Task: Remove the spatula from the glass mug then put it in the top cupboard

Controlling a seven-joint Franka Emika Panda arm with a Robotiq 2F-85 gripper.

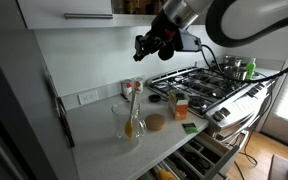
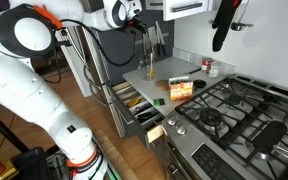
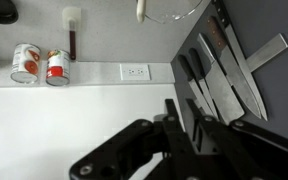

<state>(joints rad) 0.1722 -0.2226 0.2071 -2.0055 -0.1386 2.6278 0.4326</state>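
The glass mug point(image 1: 130, 123) stands on the white counter point(image 1: 99, 135) with the spatula point(image 1: 133, 103) upright in it, pale stick handle up and yellow-orange blade down in the glass. My gripper point(image 1: 146, 46) hangs well above and behind the mug, empty, fingertips a little apart. In the wrist view my gripper point(image 3: 184, 106) is at the bottom; the mug's rim point(image 3: 174, 12) and the tip of the spatula point(image 3: 141, 8) show at the top edge. The top cupboard point(image 1: 69, 10) is the white wall cabinet above the counter, door shut, with a steel bar handle.
A brown disc point(image 1: 156, 123) and an orange box point(image 1: 180, 105) lie beside the mug. Two red and white tin cans point(image 3: 39, 65) stand at the wall. Knives point(image 3: 224, 70) hang on the dark side panel. The gas stove point(image 1: 209, 85) is beside the counter. A drawer under the counter is pulled out.
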